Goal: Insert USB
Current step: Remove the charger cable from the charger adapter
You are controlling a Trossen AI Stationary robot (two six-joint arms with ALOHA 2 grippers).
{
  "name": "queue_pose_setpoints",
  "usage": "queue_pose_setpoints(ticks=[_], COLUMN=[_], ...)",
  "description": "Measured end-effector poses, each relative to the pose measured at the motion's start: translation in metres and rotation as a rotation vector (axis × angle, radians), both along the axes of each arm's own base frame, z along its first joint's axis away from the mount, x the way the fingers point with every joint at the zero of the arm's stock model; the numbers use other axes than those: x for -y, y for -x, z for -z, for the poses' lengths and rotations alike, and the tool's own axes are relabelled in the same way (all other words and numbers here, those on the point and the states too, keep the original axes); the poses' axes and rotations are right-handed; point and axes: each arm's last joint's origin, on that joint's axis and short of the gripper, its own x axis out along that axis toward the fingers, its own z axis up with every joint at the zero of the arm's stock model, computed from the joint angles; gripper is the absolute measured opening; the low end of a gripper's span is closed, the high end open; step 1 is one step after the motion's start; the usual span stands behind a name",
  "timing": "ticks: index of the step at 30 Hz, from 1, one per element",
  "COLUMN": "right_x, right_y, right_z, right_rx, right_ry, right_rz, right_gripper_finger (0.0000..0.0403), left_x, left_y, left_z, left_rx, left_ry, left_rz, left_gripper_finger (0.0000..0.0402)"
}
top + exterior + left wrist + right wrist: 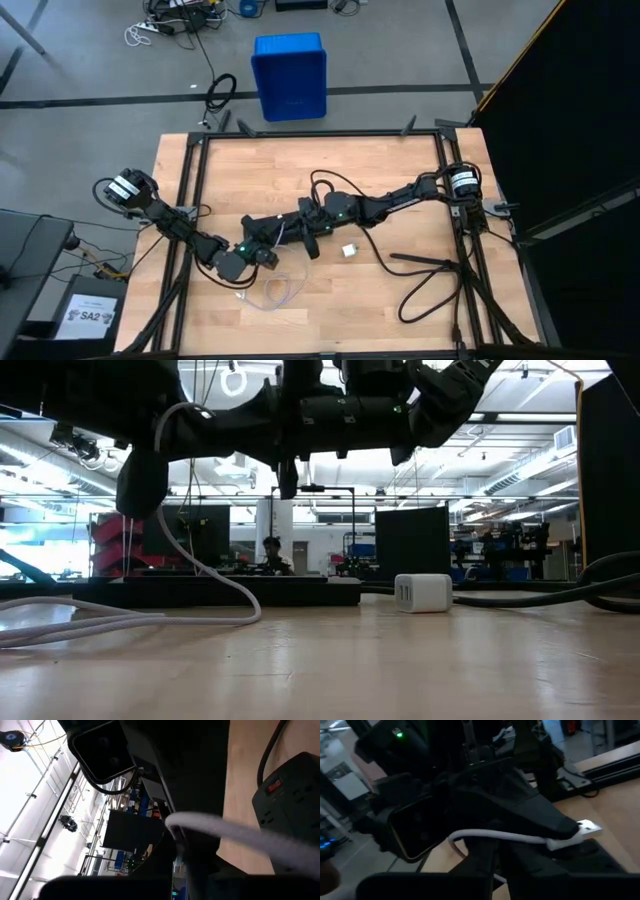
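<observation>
The USB is a thin whitish cable. Its slack loop [275, 293] lies on the wooden table, and from there it rises [215, 575] to the grippers. Its plug end [572, 839] has a bare metal tip and hangs above the table. My left gripper [268, 256] is shut on the cable end beside a black power strip [290, 795]. My right gripper [290, 228] reaches in level from the table's right. It is shut on nothing, close to the cable [510, 836] a little behind the plug. My left gripper holds the USB at its plug end [555, 831], with dark fingers lying over the plug's body and the metal tip sticking out free. The end is lifted clear of the table. The cable trails away slack [240, 837]. My right gripper is shut and empty near the thin cable [487, 838], a short way behind the plug. The fingers come in level from the table's right and lie across the cable. That stretch is held off the table and sags slightly.
A small white cube adapter [350, 250] stands on the table right of the grippers, also in the low view [423, 592]. A thick black cord [430, 275] loops over the right near part. A blue bin [290, 75] stands on the floor beyond the far edge.
</observation>
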Motion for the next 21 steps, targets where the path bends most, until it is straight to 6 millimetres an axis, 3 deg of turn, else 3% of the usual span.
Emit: queue_pose_setpoints(ticks=[7, 13, 16, 21], right_x=[-0.003, -0.025, -0.03, -0.016], right_y=[0.003, 0.011, 0.021, 0.041], right_z=[0.01, 0.018, 0.021, 0.034], right_rx=[-0.119, -0.11, -0.015, 0.082], right_ry=[-0.024, -0.062, -0.113, -0.235], right_rz=[-0.146, -0.194, -0.16, 0.045], right_gripper_finger=[0.0053, 0.0074, 0.0088, 0.0116], left_x=[0.0, 0.001, 0.001, 0.0], left_y=[0.001, 0.001, 0.001, 0.003], left_z=[0.0, 0.0, 0.001, 0.009], left_rx=[-0.008, -0.012, -0.011, -0.058], left_ry=[-0.014, -0.017, -0.013, -0.028], left_rz=[-0.018, -0.019, -0.019, -0.006], left_gripper_finger=[0.0005, 0.0005, 0.0005, 0.0005])
